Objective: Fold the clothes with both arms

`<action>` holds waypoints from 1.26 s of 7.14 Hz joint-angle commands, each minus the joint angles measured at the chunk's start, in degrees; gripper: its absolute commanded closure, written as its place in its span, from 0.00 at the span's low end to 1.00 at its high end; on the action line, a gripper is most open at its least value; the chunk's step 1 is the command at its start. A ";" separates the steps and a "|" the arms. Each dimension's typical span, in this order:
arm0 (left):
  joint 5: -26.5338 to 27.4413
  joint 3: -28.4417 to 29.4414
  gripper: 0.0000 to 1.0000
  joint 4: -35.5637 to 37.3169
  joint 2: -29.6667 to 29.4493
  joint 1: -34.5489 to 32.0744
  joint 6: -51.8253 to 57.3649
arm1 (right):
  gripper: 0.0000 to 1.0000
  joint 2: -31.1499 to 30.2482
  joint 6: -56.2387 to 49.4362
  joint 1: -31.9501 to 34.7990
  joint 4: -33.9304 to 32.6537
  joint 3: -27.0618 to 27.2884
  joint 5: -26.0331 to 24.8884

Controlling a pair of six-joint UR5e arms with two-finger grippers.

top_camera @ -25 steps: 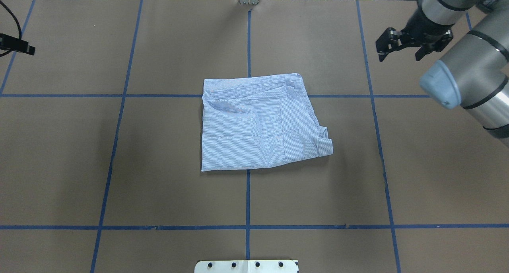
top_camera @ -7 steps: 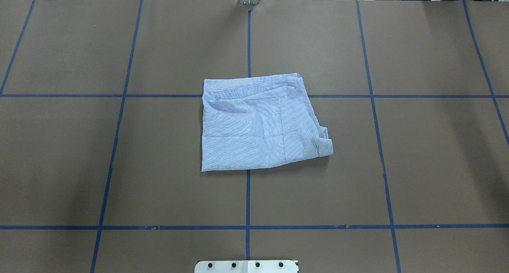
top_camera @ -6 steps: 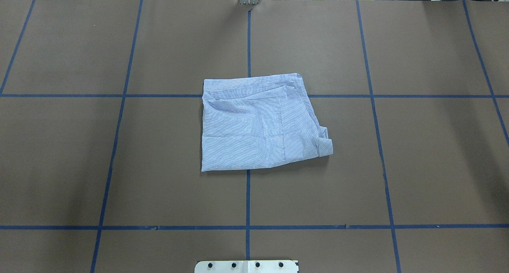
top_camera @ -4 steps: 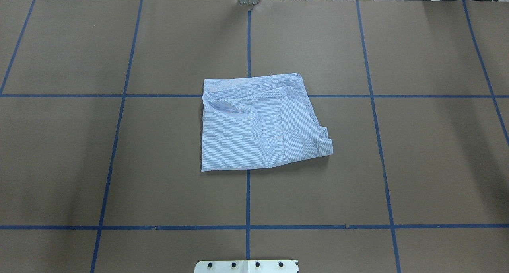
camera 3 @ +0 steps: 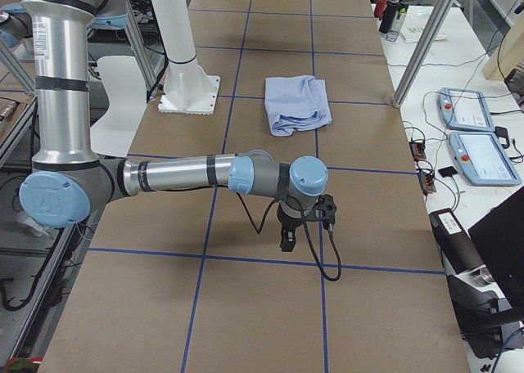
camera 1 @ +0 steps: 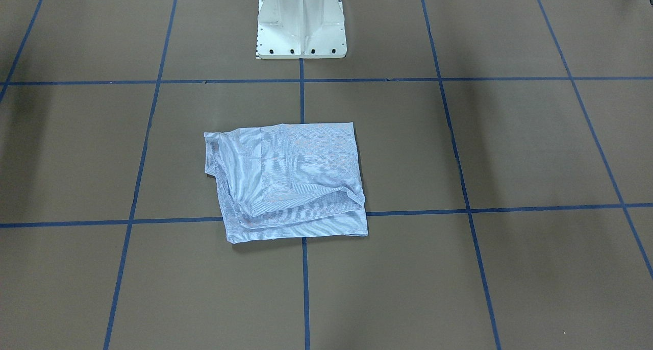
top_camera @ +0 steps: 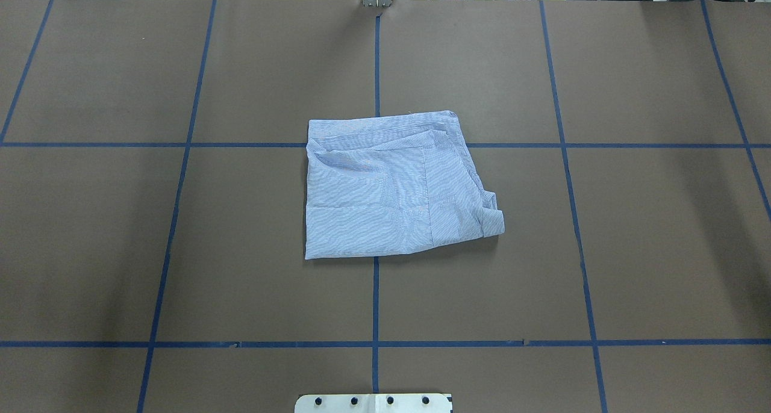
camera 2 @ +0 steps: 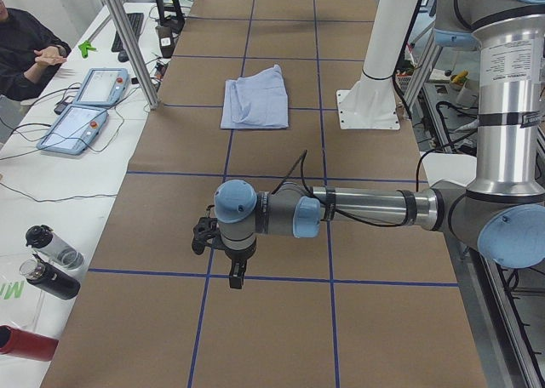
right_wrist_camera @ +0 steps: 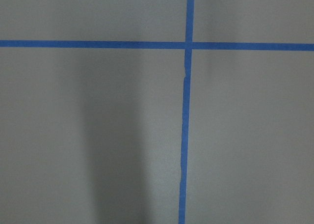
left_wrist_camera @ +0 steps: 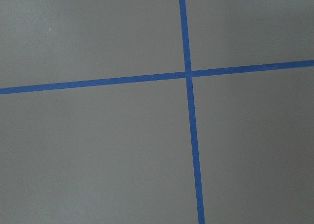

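The clothes are one light blue striped shirt (top_camera: 391, 190), folded into a rough square at the table's middle, also seen in the front view (camera 1: 288, 181) and both side views (camera 2: 254, 99) (camera 3: 299, 103). Nothing touches it. My left arm (camera 2: 366, 209) stretches out low over the table's left end, far from the shirt, its gripper (camera 2: 232, 273) pointing down; I cannot tell if it is open or shut. My right arm (camera 3: 180, 175) mirrors this at the right end, and its gripper (camera 3: 288, 240) likewise cannot be judged. Both wrist views show only brown table and blue tape.
The white pedestal base (camera 1: 301, 28) stands at the robot's side of the table. Two teach pendants (camera 2: 85, 107) and bottles (camera 2: 51, 260) lie on the side bench, where a person (camera 2: 25, 48) sits. A metal post (camera 2: 128, 39) rises at the table's far edge.
At 3.5 s ago the right arm and the left gripper's tip showed at the overhead view's edges; both have left that view. The shirt has not moved.
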 commanded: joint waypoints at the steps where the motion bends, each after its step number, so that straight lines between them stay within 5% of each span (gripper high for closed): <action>1: -0.02 -0.05 0.00 -0.08 -0.05 0.08 -0.06 | 0.00 -0.11 0.22 0.13 0.40 0.01 -0.43; 9: 0.16 -0.05 0.00 -0.26 -0.14 0.26 -0.41 | 0.00 -0.64 0.13 1.53 1.62 -0.43 -0.52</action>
